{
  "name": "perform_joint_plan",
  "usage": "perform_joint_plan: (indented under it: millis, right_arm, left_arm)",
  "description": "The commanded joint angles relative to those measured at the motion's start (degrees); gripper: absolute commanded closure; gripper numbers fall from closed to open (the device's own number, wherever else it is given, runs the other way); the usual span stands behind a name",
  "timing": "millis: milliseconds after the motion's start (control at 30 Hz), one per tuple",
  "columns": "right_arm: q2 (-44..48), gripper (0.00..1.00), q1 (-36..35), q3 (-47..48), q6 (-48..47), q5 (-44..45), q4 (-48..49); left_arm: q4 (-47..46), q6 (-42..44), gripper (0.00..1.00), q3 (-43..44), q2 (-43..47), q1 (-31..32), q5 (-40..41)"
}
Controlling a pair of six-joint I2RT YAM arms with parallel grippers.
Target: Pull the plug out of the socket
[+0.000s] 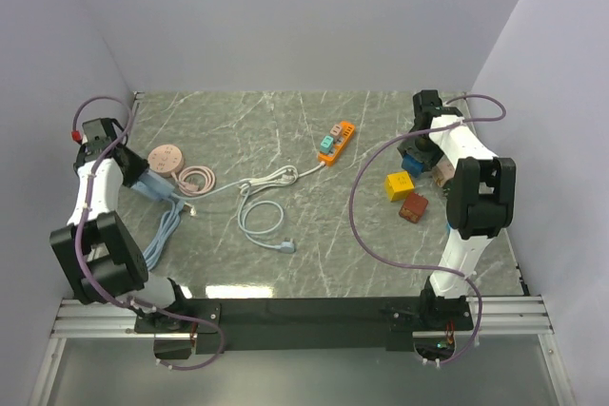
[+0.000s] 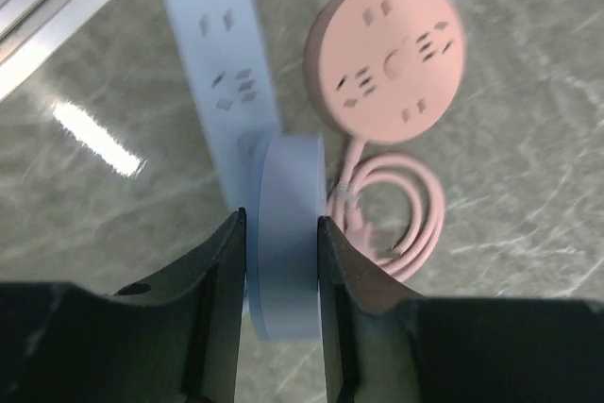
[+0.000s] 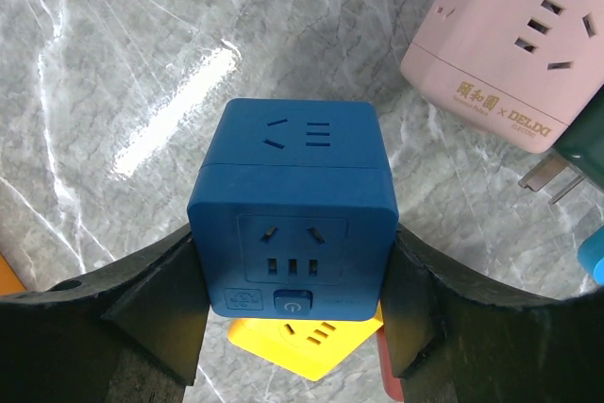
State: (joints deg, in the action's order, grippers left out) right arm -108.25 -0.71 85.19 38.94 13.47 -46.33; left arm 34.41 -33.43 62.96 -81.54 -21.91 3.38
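Note:
My left gripper [image 2: 281, 224] is shut on a pale blue plug body [image 2: 283, 261], which stands at the near end of a pale blue power strip [image 2: 222, 54]. In the top view this gripper [image 1: 143, 178] is at the far left, by the strip [image 1: 152, 187]. My right gripper [image 3: 293, 233] is shut on a dark blue cube socket [image 3: 293, 167], with both fingers against its sides. In the top view it [image 1: 416, 154] is at the far right. An orange power strip [image 1: 335, 143] with a teal and a pink plug in it lies at the middle back.
A pink round socket [image 2: 392, 54] and its coiled pink cable [image 2: 406, 224] lie beside the blue strip. A yellow cube [image 1: 399, 185], a red cube [image 1: 413, 207] and a pink cube [image 3: 510, 44] lie near my right gripper. White [image 1: 268, 178] and pale blue [image 1: 257, 221] cables cross the centre.

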Motion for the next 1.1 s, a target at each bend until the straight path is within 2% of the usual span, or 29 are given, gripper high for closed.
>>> perform_joint_plan:
  millis: [0,67,100,133,167,200,233,267,300,333,367,400,433,533,700,767,833,867,933,967,1067]
  right_arm:
    - [0.93,0.67,0.45,2.44,0.53,0.85,0.18]
    - [2.07,0.59,0.45,2.18,0.00,0.07,0.80]
    - [2.51,0.51,0.45,1.91,-0.26,-0.20,1.06]
    - [3.12,0.46,0.45,1.83,-0.35,-0.29,1.15]
    - [3.39,0.42,0.45,2.09,-0.44,-0.20,0.98]
    - [3.48,0.36,0.45,2.17,-0.53,-0.38,0.71]
    - [3.57,0.34,0.45,2.52,-0.44,-0.38,0.19]
    - [3.92,0.26,0.36,2.70,-0.27,-0.12,-0.08]
    - [4.18,0.18,0.45,2.79,0.08,0.06,-0.25]
    - [5.14,0.17,0.36,2.88,0.17,0.15,-0.43]
    - [5.50,0.09,0.45,2.97,0.43,0.32,-0.52]
    - [6.02,0.06,0.36,3.31,0.52,0.41,-0.78]
    - [6.90,0.06,0.45,4.19,0.44,0.24,-1.22]
    - [8.83,0.05,0.45,6.13,0.35,-0.55,-2.28]
    - [14.11,0.04,-1.30,4.03,-4.03,-9.76,1.41]
    - [16.22,0.06,-4.99,2.89,-5.27,-13.28,2.73]
    - [17.10,0.12,-9.28,0.43,-7.38,-17.85,3.87]
    - [17.28,0.14,-11.05,-0.45,-7.91,-19.61,4.14]
    - [18.16,0.14,-14.65,-4.22,-7.65,-20.85,6.06]
    - [18.51,0.14,-15.37,-5.63,-6.69,-21.99,6.94]
    - [19.04,0.15,-17.21,-9.51,-5.89,-23.32,8.88]
  left_arm:
    - [-6.73,1.97,0.99,0.85,-2.74,-1.55,-4.24]
    - [-7.43,2.05,0.99,1.03,-4.42,-1.82,-6.00]
    - [-7.34,1.97,0.95,1.11,-4.77,-1.82,-6.36]
    - [-7.52,1.62,0.87,1.03,-5.03,-1.82,-6.28]
    - [-7.00,1.44,0.66,1.03,-5.03,-1.91,-5.76]
    - [-6.56,1.26,0.55,0.85,-5.03,-1.99,-4.44]
    - [-6.03,0.83,0.46,0.76,-5.03,-2.08,-4.00]
    - [-5.24,0.65,0.31,0.41,-4.95,-2.17,-3.64]
    - [-4.71,0.39,0.25,0.15,-4.25,-2.08,-3.55]
    - [-4.27,-0.14,0.20,-0.03,-3.81,-2.08,-3.55]
    - [-3.92,-0.23,0.13,-0.20,-3.28,-2.17,-3.55]
    - [-3.39,-0.32,0.10,-0.55,-1.97,-2.08,-3.55]
    - [-2.95,-0.32,0.02,-0.64,-1.26,-2.17,-2.07]
    - [-0.93,-0.32,0.01,-0.64,1.99,-2.08,-2.85]
    - [-1.19,-0.58,0.01,-3.53,11.11,-1.56,-13.29]
    - [-1.19,-0.76,0.00,-4.42,13.94,-0.77,-17.15]
    - [-1.71,-1.46,0.01,-5.91,17.98,0.55,-21.28]
    - [-2.15,-1.90,0.02,-7.31,20.60,2.21,-26.18]
    - [-3.73,-3.21,0.02,-8.99,22.90,5.55,-30.25]
    - [-5.05,-3.57,0.03,-10.56,23.70,10.52,-31.40]
    - [-4.44,-5.50,0.04,-12.76,24.15,19.07,-29.49]
